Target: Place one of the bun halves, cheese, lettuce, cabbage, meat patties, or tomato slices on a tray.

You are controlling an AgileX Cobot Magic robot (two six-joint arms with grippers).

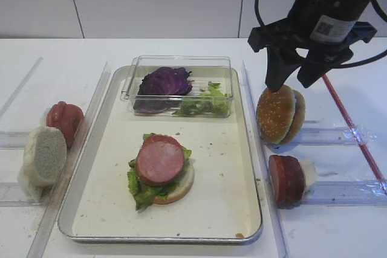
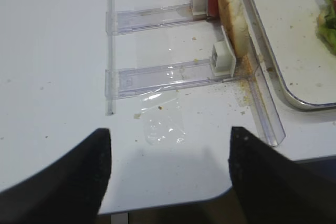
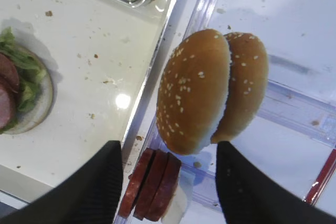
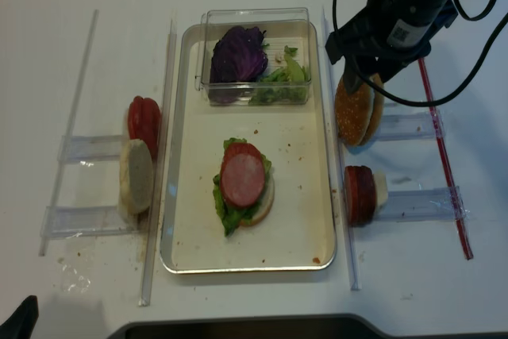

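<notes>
Right gripper (image 1: 292, 80) hangs over the sesame bun halves (image 1: 280, 115), fingers spread wide and empty, right of the tray (image 1: 251, 167).
Bare tray floor lies around the stacked patty (image 1: 160, 162); left fingers (image 2: 63, 177) wide apart above bare surface (image 2: 52, 66), cut off by the frame edge.

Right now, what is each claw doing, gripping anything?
Left gripper: open, holding nothing.
Right gripper: open, poised over the sesame bun tops, not gripping them.
</notes>
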